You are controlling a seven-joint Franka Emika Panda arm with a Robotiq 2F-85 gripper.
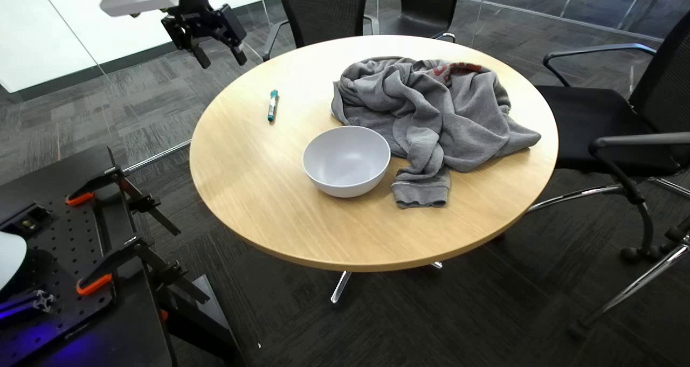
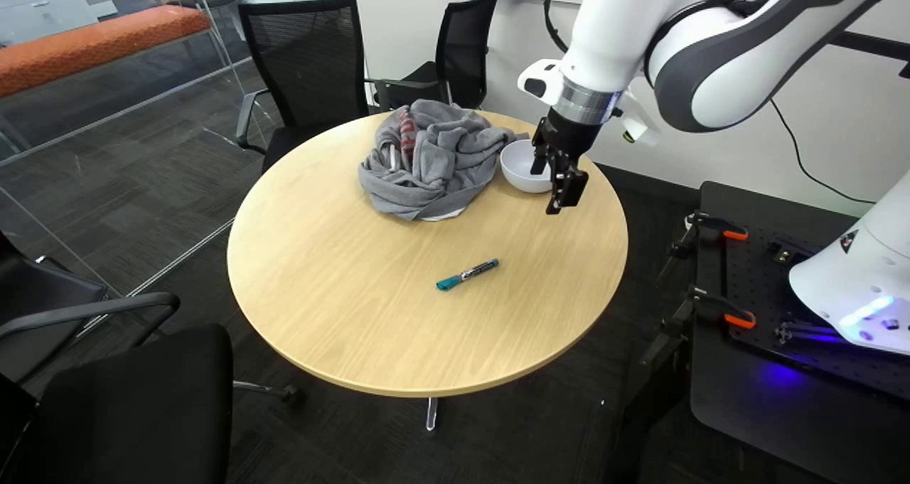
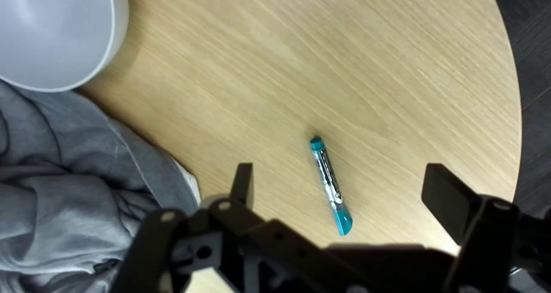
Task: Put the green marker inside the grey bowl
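Observation:
The green marker [image 1: 273, 106] lies flat on the round wooden table, with its teal cap and end showing. It also lies there in an exterior view [image 2: 467, 274]. The grey bowl [image 1: 347, 189] stands upright on the table and looks empty. It shows in an exterior view [image 2: 522, 181], partly behind my gripper, and at the top left of the wrist view [image 3: 121, 22]. My gripper [image 1: 222, 60] is open and empty, raised above table height; it also shows in an exterior view [image 2: 546, 189]. In the wrist view [image 3: 340, 172] the marker [image 3: 329, 181] appears between the spread fingers, below them and untouched.
A crumpled grey sweatshirt [image 1: 431, 113] lies beside the bowl, one sleeve close to it. It also shows in the wrist view [image 3: 64, 181]. The round table [image 2: 341, 313] has office chairs [image 2: 306, 65] around it. A black stand [image 2: 746, 399] carries the arm's base.

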